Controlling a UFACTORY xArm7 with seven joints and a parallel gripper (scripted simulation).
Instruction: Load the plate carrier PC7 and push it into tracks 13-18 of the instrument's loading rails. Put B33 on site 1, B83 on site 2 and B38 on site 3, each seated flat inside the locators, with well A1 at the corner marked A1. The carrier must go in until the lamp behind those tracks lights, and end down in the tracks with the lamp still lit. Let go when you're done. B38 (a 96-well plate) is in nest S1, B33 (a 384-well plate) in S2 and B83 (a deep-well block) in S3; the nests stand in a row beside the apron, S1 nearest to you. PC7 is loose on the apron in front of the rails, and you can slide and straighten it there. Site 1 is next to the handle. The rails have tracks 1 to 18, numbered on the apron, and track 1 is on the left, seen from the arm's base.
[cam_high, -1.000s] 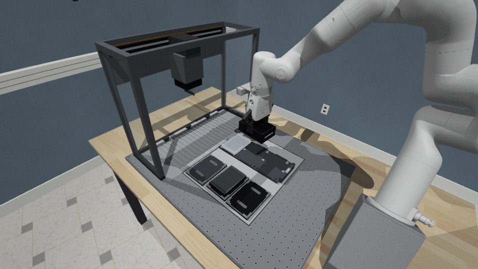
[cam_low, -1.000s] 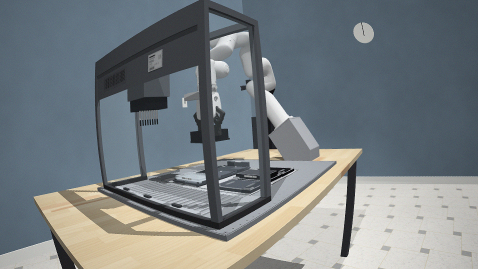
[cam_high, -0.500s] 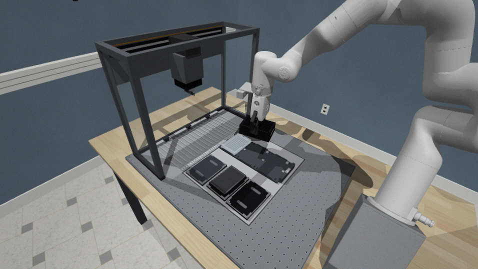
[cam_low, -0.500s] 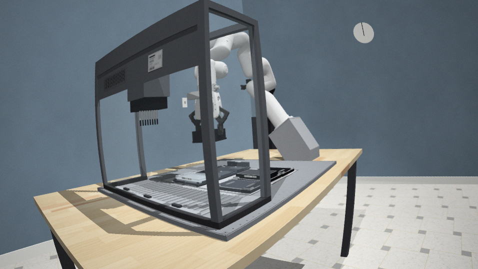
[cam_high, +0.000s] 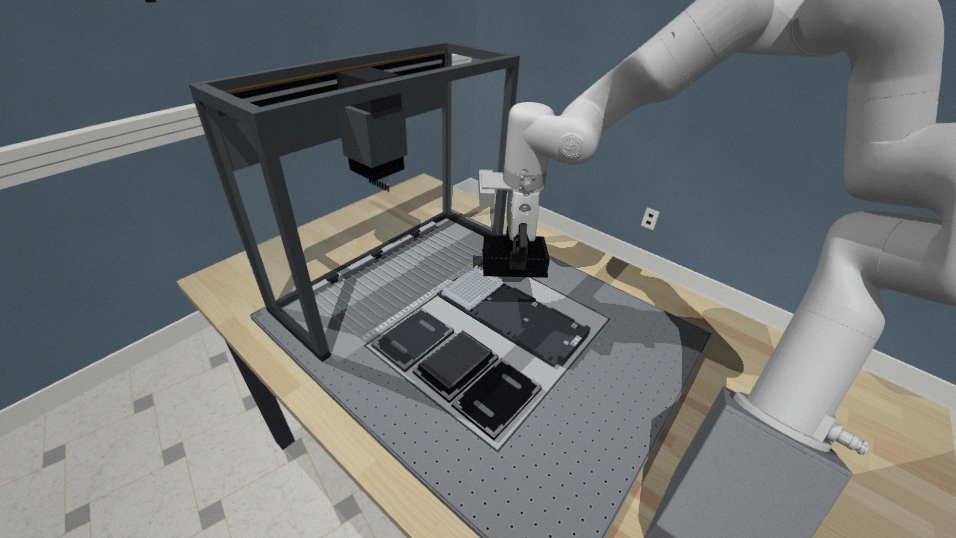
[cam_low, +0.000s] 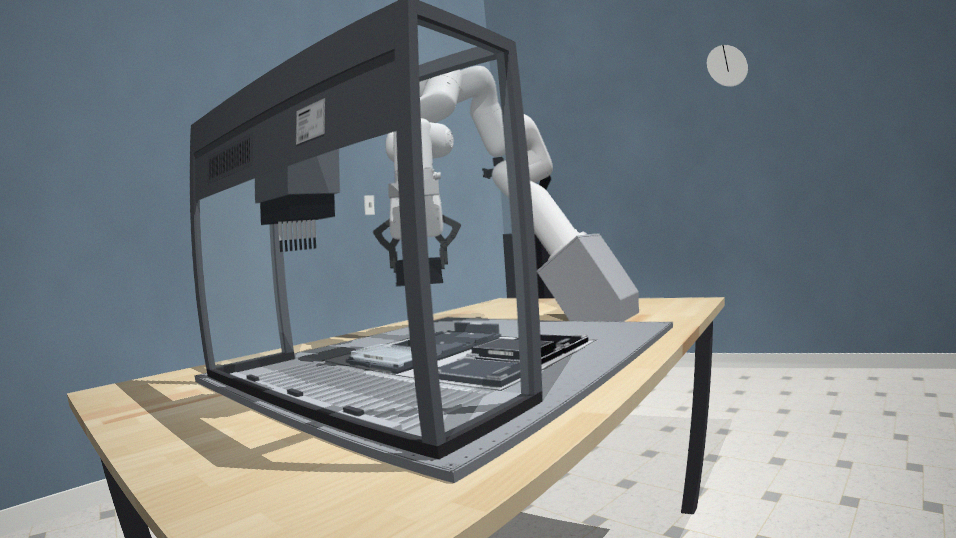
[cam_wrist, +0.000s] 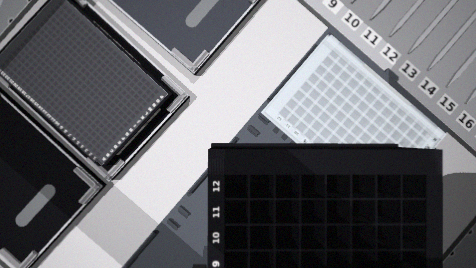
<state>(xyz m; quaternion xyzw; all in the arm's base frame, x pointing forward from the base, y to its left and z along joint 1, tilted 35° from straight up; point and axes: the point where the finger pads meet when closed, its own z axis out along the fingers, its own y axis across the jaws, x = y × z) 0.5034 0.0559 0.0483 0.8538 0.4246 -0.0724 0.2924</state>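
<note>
Above the grey apron (cam_high: 588, 428), at frame centre, the claw (cam_high: 516, 257) is clamping a black deep-well block (cam_high: 498, 259) over the carrier (cam_high: 541, 324).

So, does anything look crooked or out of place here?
Yes: the black block, held in the air, is turned at a slant to the carrier and the white plate below it, as the wrist view shows. It would likely not seat like this. Nothing looks spilled or broken.

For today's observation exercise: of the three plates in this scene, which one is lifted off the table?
The black deep-well block, gripped by the end effector. The clear plate lies on the carrier; the dark plate sits in the middle nest.
</note>
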